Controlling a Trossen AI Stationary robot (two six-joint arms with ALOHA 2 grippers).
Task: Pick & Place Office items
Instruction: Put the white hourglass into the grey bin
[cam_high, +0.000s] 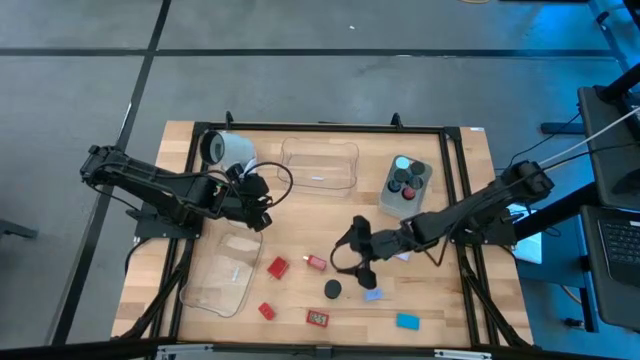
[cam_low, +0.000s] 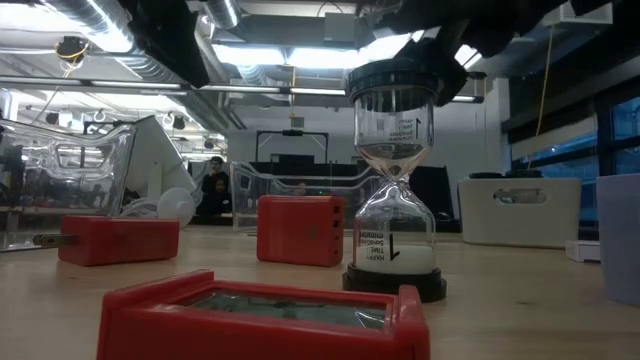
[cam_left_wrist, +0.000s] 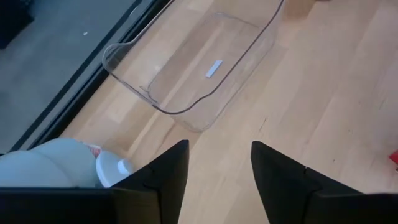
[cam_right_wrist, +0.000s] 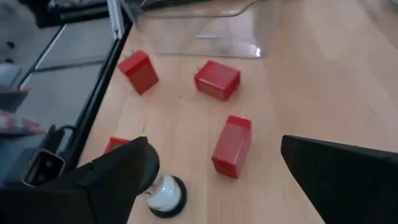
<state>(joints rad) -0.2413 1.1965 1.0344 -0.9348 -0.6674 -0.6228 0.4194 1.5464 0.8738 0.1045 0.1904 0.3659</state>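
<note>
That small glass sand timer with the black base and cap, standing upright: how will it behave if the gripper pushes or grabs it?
The sand timer looks tall over a narrow base, so a high push would likely tip it. Its round caps suggest that it would roll once down. The clear bulbs look like glass: probably slippery and fragile, so the open right gripper should squeeze gently.

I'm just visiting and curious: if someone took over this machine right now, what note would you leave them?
Left tool: open, empty, beside the tipped white mug.
Right tool: open wide, empty, close to the sand timer.
Things: four red blocks, a blue block and a lavender piece lie loose on the table. Round knobs sit in the grey tub.
Done: only the knobs are in a container.
Left: the far clear tray and the near clear tray look empty; all loose pieces remain.
</note>
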